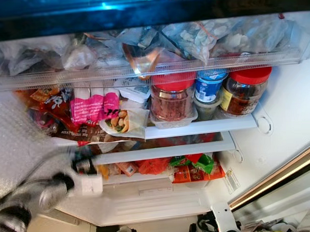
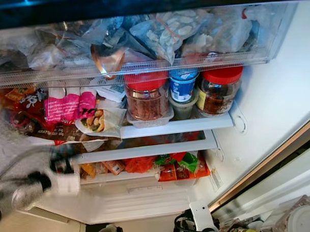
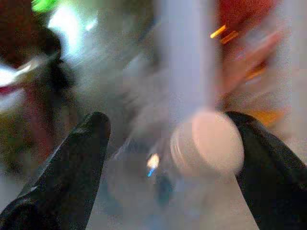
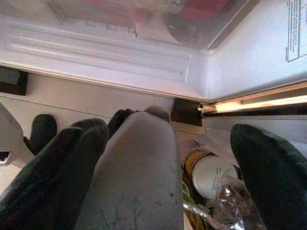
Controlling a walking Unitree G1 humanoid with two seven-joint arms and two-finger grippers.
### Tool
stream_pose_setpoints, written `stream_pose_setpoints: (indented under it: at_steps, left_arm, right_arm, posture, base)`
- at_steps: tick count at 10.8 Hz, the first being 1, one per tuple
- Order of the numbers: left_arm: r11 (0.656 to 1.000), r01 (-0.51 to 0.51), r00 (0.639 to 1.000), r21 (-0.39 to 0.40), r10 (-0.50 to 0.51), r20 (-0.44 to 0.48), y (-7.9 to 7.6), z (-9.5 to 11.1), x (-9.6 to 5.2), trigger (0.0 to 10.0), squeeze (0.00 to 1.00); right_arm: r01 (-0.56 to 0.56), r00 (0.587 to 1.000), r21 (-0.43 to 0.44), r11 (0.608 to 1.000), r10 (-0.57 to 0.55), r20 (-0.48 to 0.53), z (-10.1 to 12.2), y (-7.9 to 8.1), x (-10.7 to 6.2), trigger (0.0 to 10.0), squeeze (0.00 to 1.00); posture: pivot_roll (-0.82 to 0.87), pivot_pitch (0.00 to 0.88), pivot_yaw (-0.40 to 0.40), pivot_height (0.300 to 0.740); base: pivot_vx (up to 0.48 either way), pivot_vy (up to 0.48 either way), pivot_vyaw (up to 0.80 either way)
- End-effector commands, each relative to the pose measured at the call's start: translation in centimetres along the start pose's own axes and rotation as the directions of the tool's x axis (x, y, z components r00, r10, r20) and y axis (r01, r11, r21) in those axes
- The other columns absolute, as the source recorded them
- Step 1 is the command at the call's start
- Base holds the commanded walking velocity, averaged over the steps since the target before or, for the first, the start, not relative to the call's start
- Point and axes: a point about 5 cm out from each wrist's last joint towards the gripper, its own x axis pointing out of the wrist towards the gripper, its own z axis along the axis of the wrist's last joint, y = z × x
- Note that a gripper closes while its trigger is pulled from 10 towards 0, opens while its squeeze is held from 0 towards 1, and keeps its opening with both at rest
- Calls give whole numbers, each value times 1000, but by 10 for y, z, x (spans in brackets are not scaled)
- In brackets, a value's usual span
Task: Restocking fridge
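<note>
- Left gripper (image 3: 168, 158) clamps a white-capped bottle (image 3: 206, 143), just below the fridge's lower white shelf rail (image 1: 161, 152).
- Right gripper (image 4: 168, 163) hangs open, holding nothing.
- Risk: motion blur suggests speed; the bottle could strike the rail or packed pouches.

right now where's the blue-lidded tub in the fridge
In the left eye view the blue-lidded tub sits on the upper white shelf, right of centre, wedged between two red-lidded jars, under the clear drawer.
</note>
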Motion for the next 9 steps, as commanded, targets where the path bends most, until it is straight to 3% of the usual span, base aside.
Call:
stream_pose_setpoints:
  at_steps: [1, 4, 7, 9]
  left_arm:
    - [999, -17, 998, 45, 19, -60, 6, -12, -6, 10000, 0]
    - [993, -59, 985, 101, 75, -156, 8, -24, -11, 10000, 0]
    - [989, -114, 976, 96, 130, -174, 8, -23, -10, 10000, 0]
    - [984, -170, 980, -50, 163, -116, 5, -11, -7, 10000, 0]
  right_arm:
    - [3, 985, 21, 1000, 1, -172, -44, -1, -10, 10000, 0]
    - [3, 985, 15, 1000, 0, -170, -43, -2, -10, 10000, 0]
    - [4, 986, 14, 1000, -2, -168, -43, -2, -10, 10000, 0]
    - [2, 986, 14, 1000, 0, -168, -42, -1, -10, 10000, 0]
  posture:
    - [-32, 146, -7, 656]
    - [-22, 141, -11, 656]
    - [-23, 141, -11, 656]
    - [-20, 138, -7, 656]
  base:
    - [0, 0, 0]
    - [0, 0, 0]
    - [0, 0, 0]
    - [0, 0, 0]
